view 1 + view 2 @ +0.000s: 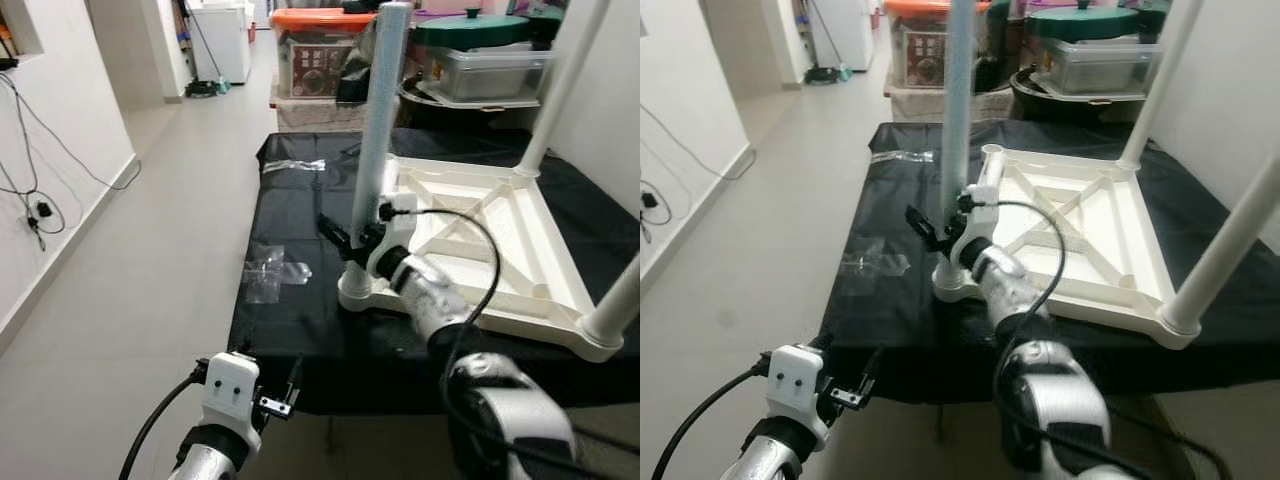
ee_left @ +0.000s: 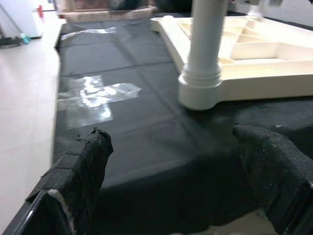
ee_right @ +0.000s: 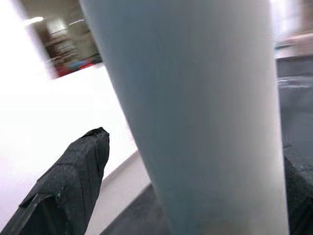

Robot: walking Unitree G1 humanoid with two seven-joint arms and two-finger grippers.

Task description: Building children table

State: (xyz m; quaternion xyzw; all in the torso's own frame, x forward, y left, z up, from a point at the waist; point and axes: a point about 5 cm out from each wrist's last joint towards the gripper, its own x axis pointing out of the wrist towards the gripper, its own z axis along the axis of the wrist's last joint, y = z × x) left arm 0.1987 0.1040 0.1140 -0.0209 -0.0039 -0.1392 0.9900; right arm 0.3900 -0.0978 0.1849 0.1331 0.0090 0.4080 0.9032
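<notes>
A white children's table [image 1: 520,292] lies upside down on a black-covered surface [image 1: 300,320]. A pale leg [image 1: 383,120] stands upright in its near left corner socket [image 1: 358,293]. My right gripper [image 1: 352,240] is open and straddles this leg low down; in the right wrist view a gap shows between one finger [image 3: 73,176] and the leg [image 3: 195,98]. Two more legs stand at the far right [image 1: 560,90] and near right [image 1: 625,300] corners. The far left socket [image 1: 990,152] holds no leg. My left gripper [image 1: 285,392] hangs open just above the surface's front edge, facing the leg's base [image 2: 200,88].
Crumpled clear plastic [image 1: 272,272] lies on the black cover left of the table, and another piece [image 1: 295,165] lies farther back. Storage bins [image 1: 320,50] and a green-lidded container [image 1: 480,45] stand behind. Open floor [image 1: 150,250] runs along the left, by a wall with cables [image 1: 30,200].
</notes>
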